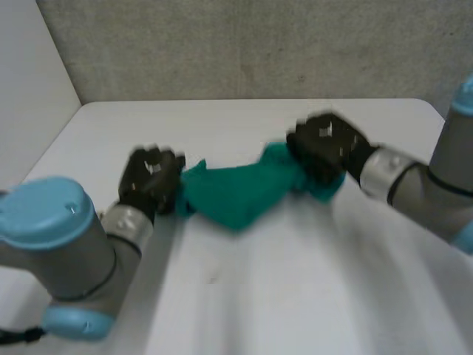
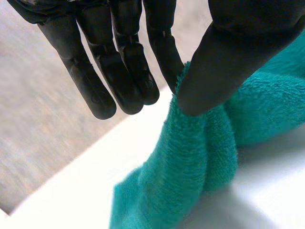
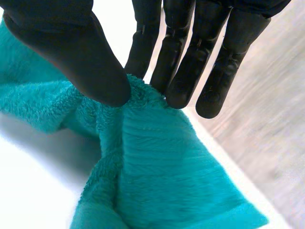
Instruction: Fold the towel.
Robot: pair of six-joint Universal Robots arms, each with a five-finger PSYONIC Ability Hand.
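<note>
Above the white table (image 1: 295, 296), between the two arms, the teal towel (image 1: 235, 194) hangs bunched up and pulled sideways from hand to hand. At the towel's left end, the left hand (image 1: 151, 180) pinches a raised ridge of cloth between its thumb and the nearest finger; its other fingers are straight and off the cloth. At the right end, the right hand (image 1: 324, 148) nips a fold between its thumb and fingertips. That end looks slightly higher, but the head view is blurred, so I'm not sure. Below each hand the towel hangs clear of the table. A grey wall (image 1: 244, 44) stands behind.
</note>
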